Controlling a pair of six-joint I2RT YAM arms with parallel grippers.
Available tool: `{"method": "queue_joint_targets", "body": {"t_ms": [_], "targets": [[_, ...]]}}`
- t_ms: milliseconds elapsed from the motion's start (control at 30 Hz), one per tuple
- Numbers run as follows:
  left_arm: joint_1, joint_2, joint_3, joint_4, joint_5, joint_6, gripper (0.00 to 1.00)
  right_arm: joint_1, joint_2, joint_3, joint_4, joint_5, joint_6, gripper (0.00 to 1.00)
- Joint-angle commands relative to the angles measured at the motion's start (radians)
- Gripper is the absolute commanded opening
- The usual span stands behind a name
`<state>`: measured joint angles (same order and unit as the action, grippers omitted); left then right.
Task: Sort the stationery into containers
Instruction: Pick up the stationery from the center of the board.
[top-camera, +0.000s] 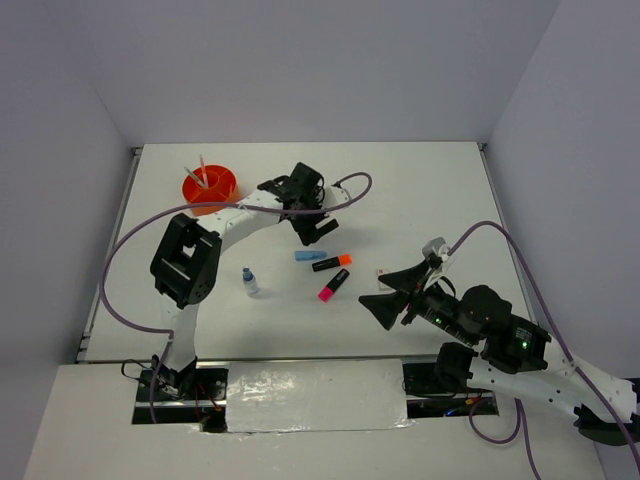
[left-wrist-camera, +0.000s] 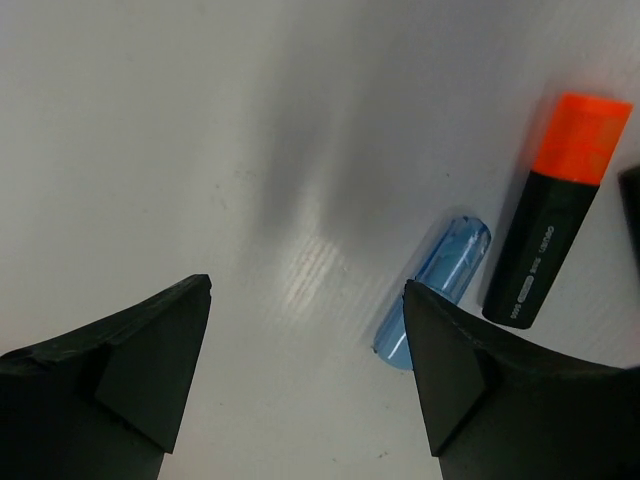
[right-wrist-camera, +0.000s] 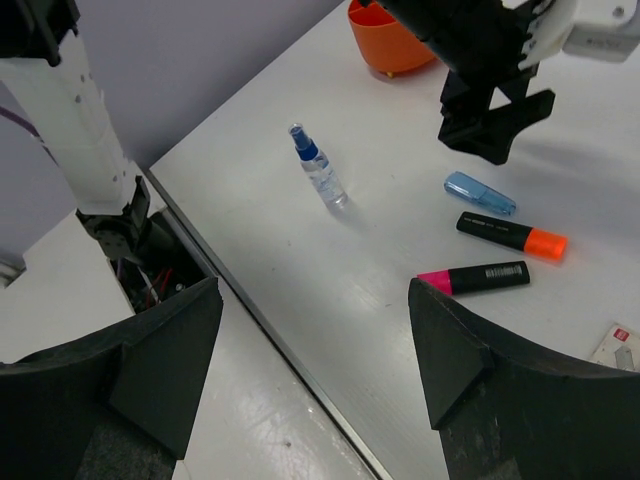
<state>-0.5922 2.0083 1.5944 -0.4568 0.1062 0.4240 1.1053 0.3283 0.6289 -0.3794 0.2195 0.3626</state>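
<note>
Right gripper (top-camera: 372, 290) lowest in top view, jaws spread, empty. Left gripper (top-camera: 313, 235) over light-blue piece (top-camera: 311, 255). Orange-capped highlighter (top-camera: 332, 262), pink-capped highlighter (top-camera: 334, 285), one bottle (top-camera: 249, 282) on table (top-camera: 430, 190). Organiser (top-camera: 210, 190) far left — two pens (top-camera: 203, 172) inside.
Left wrist: jaws spread, nothing between; light-blue piece just beside orange-capped highlighter.
Right wrist: jaws spread — one bottle, two highlighters, one light-blue piece ahead.
</note>
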Motion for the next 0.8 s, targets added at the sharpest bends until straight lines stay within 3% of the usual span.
{"method": "queue_joint_targets", "body": {"t_ms": [0, 767], "targets": [[-0.017, 0.018, 0.029, -0.082, 0.024, 0.035, 0.9, -0.004, -0.009, 0.003, 0.011, -0.025, 0.001, 0.82], [-0.038, 0.07, -0.02, -0.083, 0.03, 0.009, 0.84, -0.005, -0.023, 0.005, 0.01, -0.026, -0.014, 0.82]]}}
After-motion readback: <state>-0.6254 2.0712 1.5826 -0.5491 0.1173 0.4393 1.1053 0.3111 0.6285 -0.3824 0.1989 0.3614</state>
